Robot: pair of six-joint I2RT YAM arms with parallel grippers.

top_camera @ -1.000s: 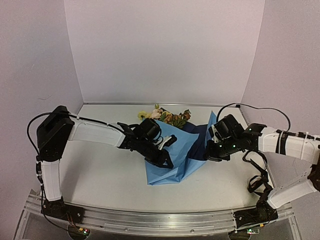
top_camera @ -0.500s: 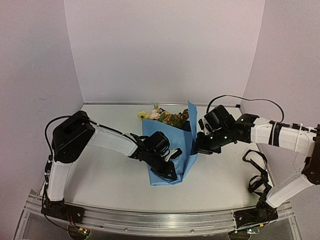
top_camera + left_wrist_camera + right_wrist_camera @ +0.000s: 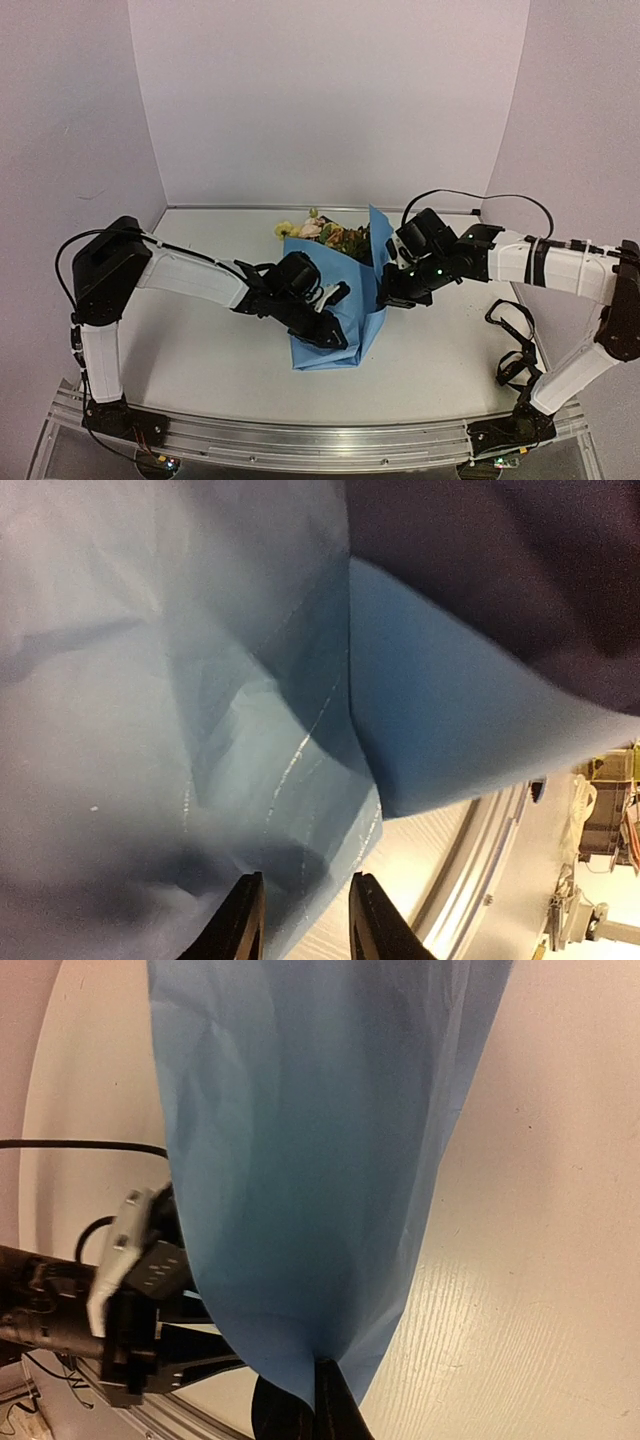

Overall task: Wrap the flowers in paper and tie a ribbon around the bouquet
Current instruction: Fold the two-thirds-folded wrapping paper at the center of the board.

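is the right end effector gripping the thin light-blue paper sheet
Yes, the right end effector is shut on an edge of the thin light-blue paper sheet.

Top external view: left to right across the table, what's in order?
Left arm's black joint housing → left gripper, open over the paper → right gripper, shut on the paper's raised flap → black ribbon. Left out: flowers, overlapping the paper's span.

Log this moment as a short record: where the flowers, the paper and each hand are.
flowers: blooms showing past the paper's far edge
paper: light blue, right flap raised upright beside the flowers
right hand: shut on the edge of the raised flap
left hand: open, over the left part of the paper
ribbon: black, lying loose on the table at the right
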